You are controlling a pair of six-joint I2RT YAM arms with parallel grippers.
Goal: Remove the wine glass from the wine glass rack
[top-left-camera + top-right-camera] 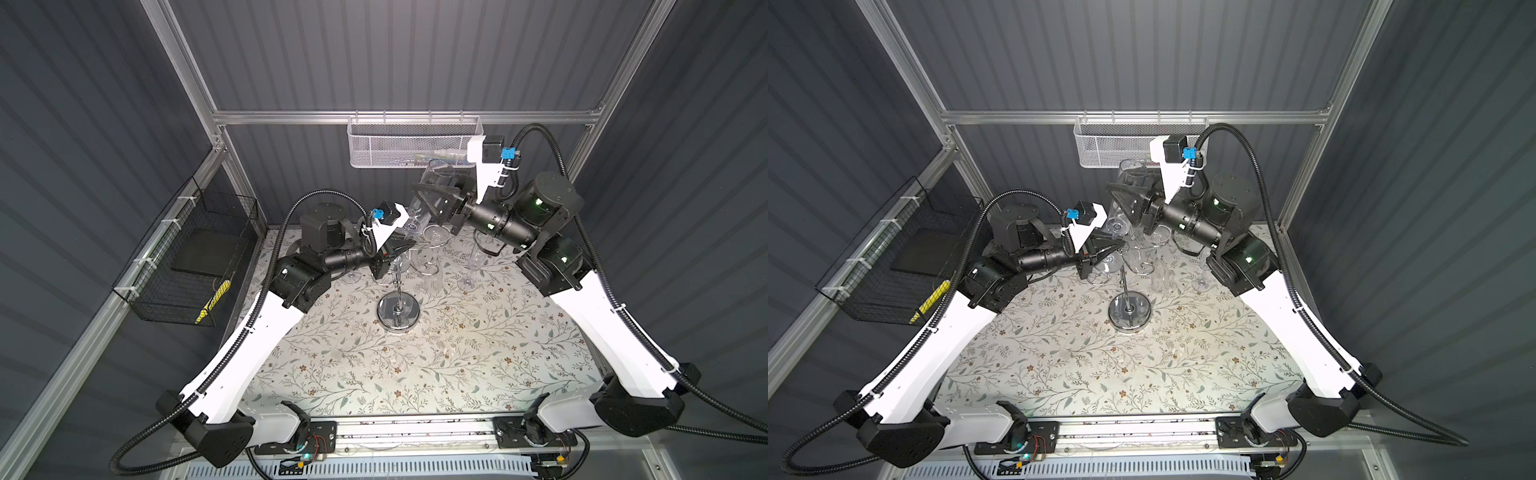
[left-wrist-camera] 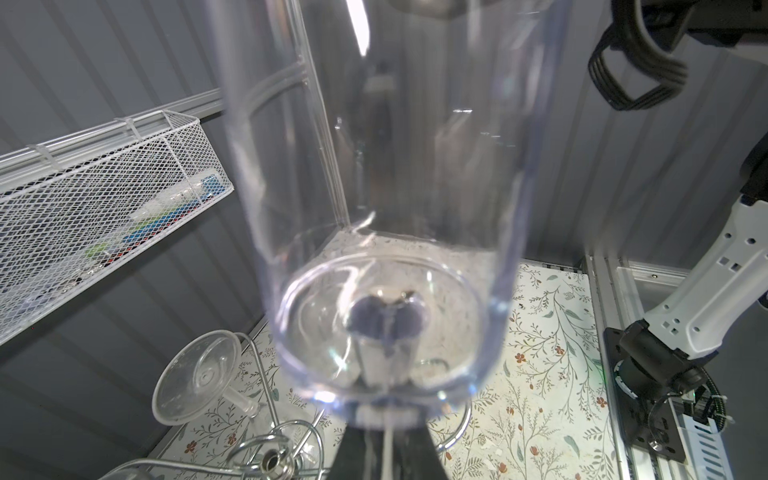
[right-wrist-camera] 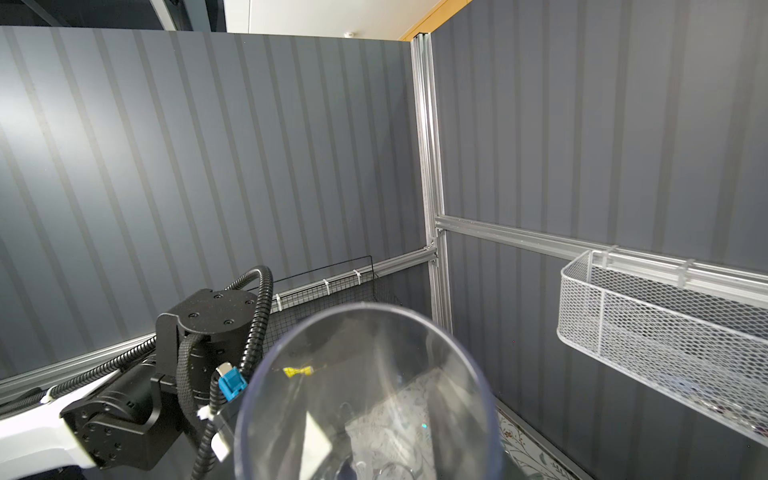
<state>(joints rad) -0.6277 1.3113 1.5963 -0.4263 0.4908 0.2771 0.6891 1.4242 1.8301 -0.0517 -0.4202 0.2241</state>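
Chrome rack (image 1: 388, 320) with one glass (image 1: 434, 176) held above it

The rack stands near the middle of the flowered surface (image 1: 374, 365), with its round base flat on the cloth. The glass is up in the air at 12 o'clock from that base. It is tilted, and its open rim points up and toward the back wall. In both top views it lies between the two arms.

The left fingers (image 2: 419, 461) are clenched on the thin stem of the glass. The left wrist view shows the stem pinched between them and the big clear bowl reaching away from them. The right fingers (image 1: 436, 210) come in from 3 o'clock and sit on either side of the bowl. I cannot tell if they squeeze it or are only close to it. The right wrist view shows just the round rim.

A hanging glass (image 2: 195, 376) is upside down on one curled arm of the rack. A standing glass (image 1: 468, 266) is on the surface at 3 o'clock from the rack. A white basket (image 1: 399, 143) hangs on the back wall at 12 o'clock. A black basket (image 1: 158, 303) hangs on the side wall at 9 o'clock.
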